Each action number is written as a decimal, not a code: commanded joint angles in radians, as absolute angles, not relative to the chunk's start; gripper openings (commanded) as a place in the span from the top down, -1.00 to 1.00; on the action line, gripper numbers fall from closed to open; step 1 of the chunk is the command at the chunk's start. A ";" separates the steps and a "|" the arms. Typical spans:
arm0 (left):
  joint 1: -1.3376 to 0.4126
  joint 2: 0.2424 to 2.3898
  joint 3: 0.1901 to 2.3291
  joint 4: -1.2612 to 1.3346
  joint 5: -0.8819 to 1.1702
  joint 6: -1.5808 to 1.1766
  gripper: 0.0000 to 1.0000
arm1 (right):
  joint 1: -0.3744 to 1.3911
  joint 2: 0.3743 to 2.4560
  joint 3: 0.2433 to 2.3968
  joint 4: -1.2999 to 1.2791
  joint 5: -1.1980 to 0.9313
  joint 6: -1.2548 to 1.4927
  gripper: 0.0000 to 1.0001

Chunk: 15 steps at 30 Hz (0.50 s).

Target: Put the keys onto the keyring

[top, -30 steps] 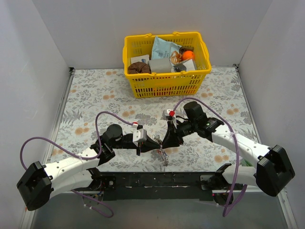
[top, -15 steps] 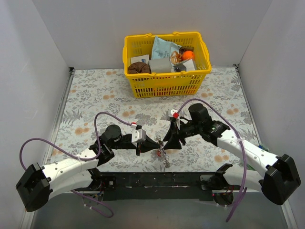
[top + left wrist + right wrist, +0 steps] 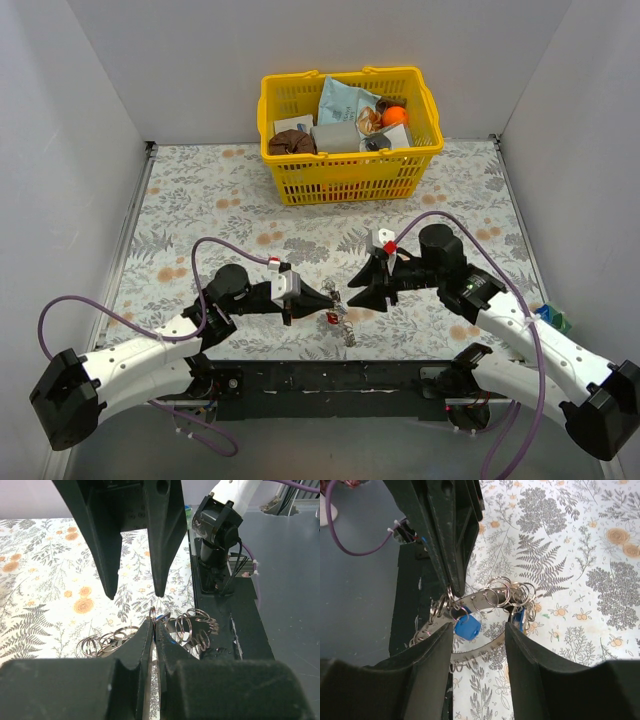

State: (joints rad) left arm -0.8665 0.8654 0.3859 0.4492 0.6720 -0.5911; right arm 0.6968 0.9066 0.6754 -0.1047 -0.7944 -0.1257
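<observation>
Wide silver-grey metal keyring (image 3: 482, 600): you'll find it at the floral worktop's (image 3: 200, 200) near edge, between both tools.
Blue-headed key (image 3: 467, 626): rests against its band.
Left tool (image 3: 153, 625): closed, pinching the keyring's rim.
Right tool (image 3: 357, 292): open, just short of your keyring.

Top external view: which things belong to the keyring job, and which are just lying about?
Job: keyring, blue keys, left gripper, right gripper.
Lying about: yellow basket, packets inside it.
</observation>
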 commanded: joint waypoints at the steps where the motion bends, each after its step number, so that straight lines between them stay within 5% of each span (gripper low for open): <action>1: -0.870 0.864 0.391 0.511 0.667 -0.583 1.00 | 0.701 0.880 0.693 -0.017 -0.847 -0.074 -0.01; 15: -0.870 0.893 0.413 0.517 0.663 -0.594 1.00 | 0.707 0.945 0.667 0.074 -0.954 -0.008 0.24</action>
